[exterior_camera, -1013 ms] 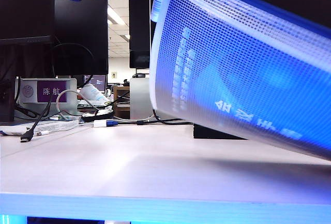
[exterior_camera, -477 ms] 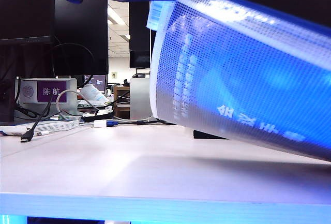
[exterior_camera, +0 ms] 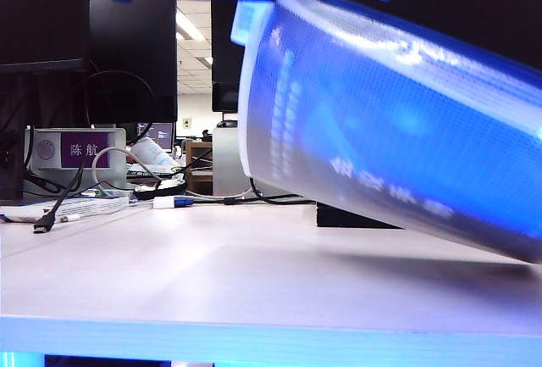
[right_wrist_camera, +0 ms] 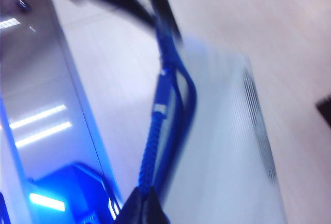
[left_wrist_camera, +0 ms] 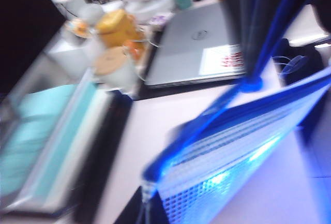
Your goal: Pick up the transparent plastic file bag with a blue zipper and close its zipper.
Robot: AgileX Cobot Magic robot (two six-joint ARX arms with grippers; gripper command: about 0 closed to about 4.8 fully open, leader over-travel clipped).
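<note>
The file bag [exterior_camera: 398, 138] is hanging tilted, over the table [exterior_camera: 212, 274], so the lift is done and the zipping is in hand. The right gripper [right_wrist_camera: 147, 203] is clenching the blue pull cord [right_wrist_camera: 150, 146] of the zipper [right_wrist_camera: 178, 94]; the left gripper [left_wrist_camera: 147, 175] is pinching the bag's zipper edge. Next, the cord likely needs pulling along that edge, away from the left jaws.

One file bag [exterior_camera: 389, 130], one zipper [right_wrist_camera: 155, 125], one laptop [left_wrist_camera: 194, 45]
</note>
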